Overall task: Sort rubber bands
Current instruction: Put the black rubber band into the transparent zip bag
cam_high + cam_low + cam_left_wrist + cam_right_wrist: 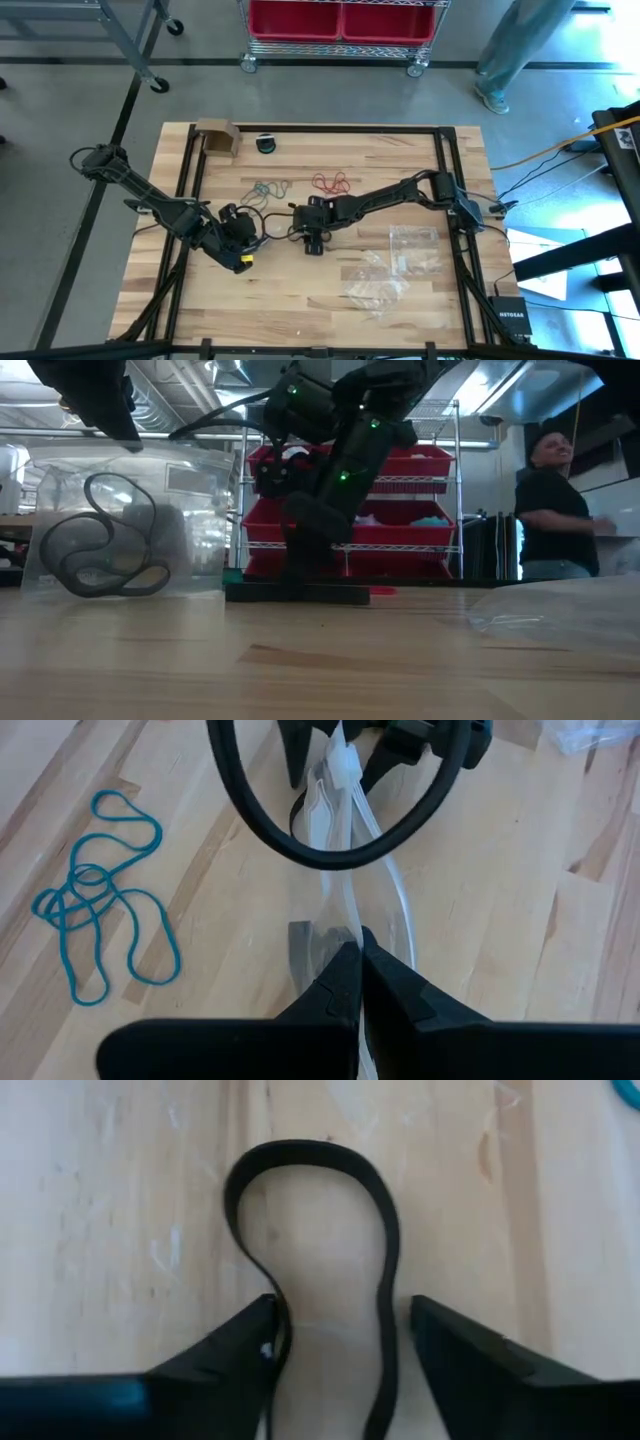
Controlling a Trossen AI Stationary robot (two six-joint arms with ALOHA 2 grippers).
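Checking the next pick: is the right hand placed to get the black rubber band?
Probably yes. The right hand is open with the black rubber band running between its fingers on the table, nothing in between.

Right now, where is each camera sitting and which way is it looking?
High view: above the table, looking straight down; shows both arms, left gripper and right gripper.
Low view: at tabletop height, looking level into the room; an arm comes down from above, black rubber bands in a clear bag.
Left wrist view: on the left arm, looking past its shut fingers pinching the clear bag, teal rubber bands beside.
Right wrist view: on the right arm, looking down between its open fingers.
Shared: both wrist views show a black rubber band.
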